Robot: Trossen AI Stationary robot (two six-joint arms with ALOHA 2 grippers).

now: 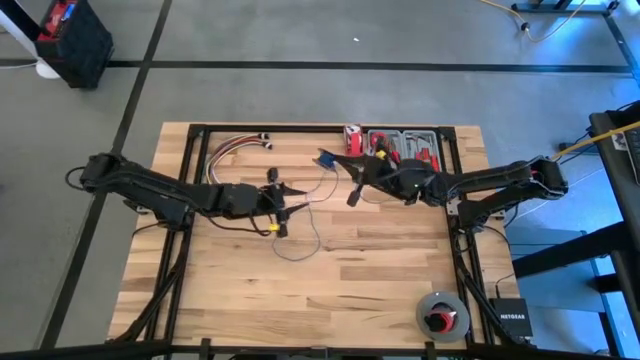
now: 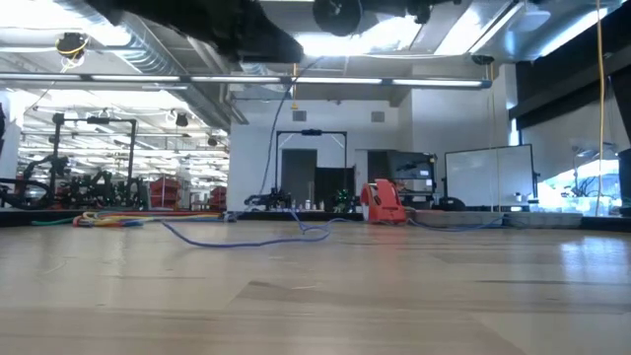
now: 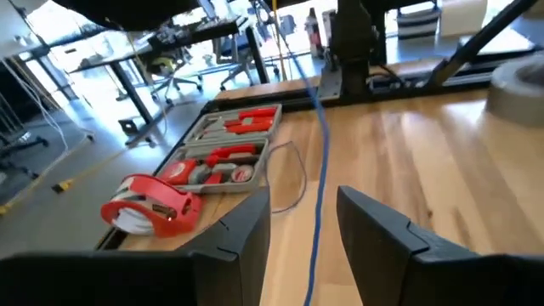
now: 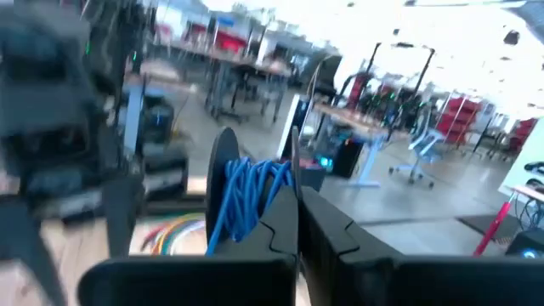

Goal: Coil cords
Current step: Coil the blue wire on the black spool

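Right, partway: right gripper (image 4: 297,225) clenched, a blue bundle of cords (image 4: 246,195) wound just beside its fingers. Left gripper (image 3: 303,229) partly open, loose cord running between its fingers, more slack trailing across the table (image 1: 400,270) uncoiled.

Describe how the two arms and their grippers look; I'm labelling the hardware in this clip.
Both arms are dark, jointed, slim and tube-like, with black cables running along them. The left gripper and right gripper each end in two fingers. Up close, the left fingers are matte black, flat, angular blades. No markings are legible.
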